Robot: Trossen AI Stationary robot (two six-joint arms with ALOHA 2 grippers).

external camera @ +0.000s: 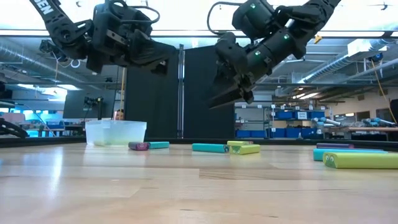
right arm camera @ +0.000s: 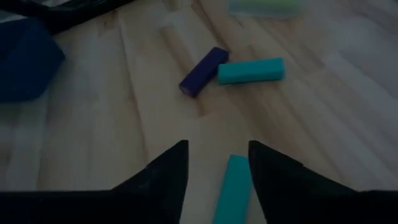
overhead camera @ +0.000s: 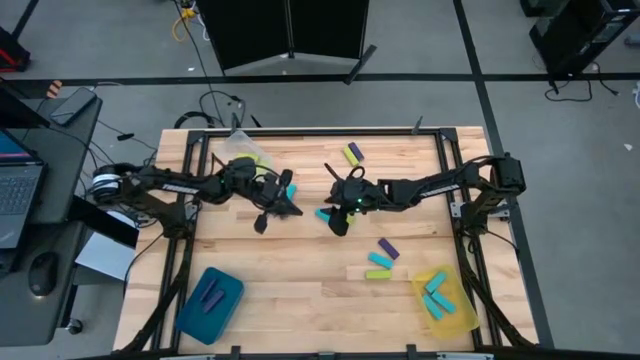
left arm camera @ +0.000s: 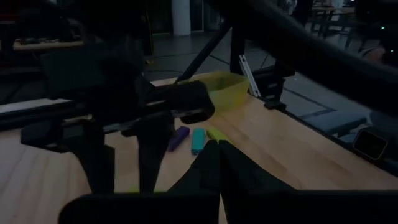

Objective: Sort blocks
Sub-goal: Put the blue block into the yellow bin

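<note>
Pincer spacing decides this: the right pincer (right arm camera: pixel 214 171) hangs with fingers parted above a small oblong cyan block (right arm camera: pixel 231 190) at the wooden tabletop's (overhead camera: pixel 300 280) centre in the high view, its long axis running between them. The left pincer (overhead camera: pixel 290 205), closed and empty, waits just left.

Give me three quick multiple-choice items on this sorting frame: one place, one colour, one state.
1. Where does the yellow tray sit in the high view?
A. bottom right of the table
B. top left
C. centre

2. What colour is the block lying between the right gripper's jaws in the right wrist view?
A. purple
B. cyan
C. yellow-green

3. How do the right gripper's jaws stand?
A. shut on a block
B. shut, empty
C. open

Key: 1 A, the tray lies by the table's lower right corner; 2 B, the block there is cyan; 3 C, a clear gap shows between the jaws, with the block on the table.
</note>
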